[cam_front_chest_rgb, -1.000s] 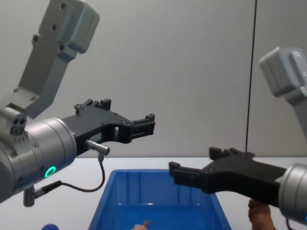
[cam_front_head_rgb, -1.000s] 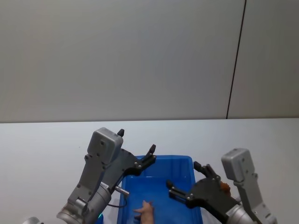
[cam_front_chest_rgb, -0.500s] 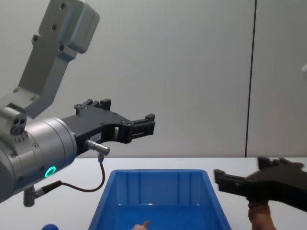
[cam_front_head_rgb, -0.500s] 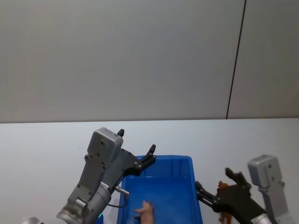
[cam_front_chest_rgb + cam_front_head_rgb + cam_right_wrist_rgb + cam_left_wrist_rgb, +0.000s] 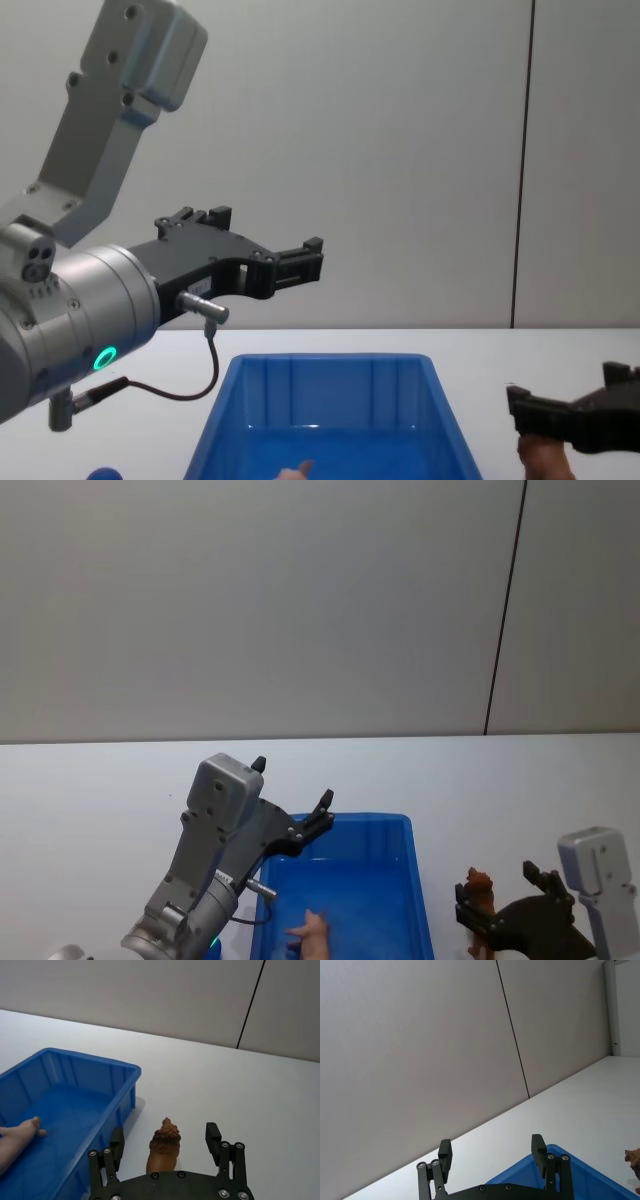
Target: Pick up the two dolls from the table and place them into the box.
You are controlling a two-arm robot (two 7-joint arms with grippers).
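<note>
Right gripper [image 5: 165,1141] is low over the table [image 5: 240,1090], just right of the box [image 5: 102,1060]. Its fingers are apart, one at each side of the brown doll [image 5: 163,1146], and they do not touch it. This doll lies on the table, just beside the right wall of the box. The pink doll [image 5: 17,1140] lies already inside the box, so it seems only the brown one remains.

What may go wrong: the doll is narrow and long, so if one finger arrives first, it can roll or turn out of the grasp. The finger nearest the box is close to the wall and may knock it.

The right arm reaches forward, wrist almost level, fingers pointing away from the body. The left gripper [image 5: 292,782] hangs raised over the left edge of the box, fingers spread, holding nothing
</note>
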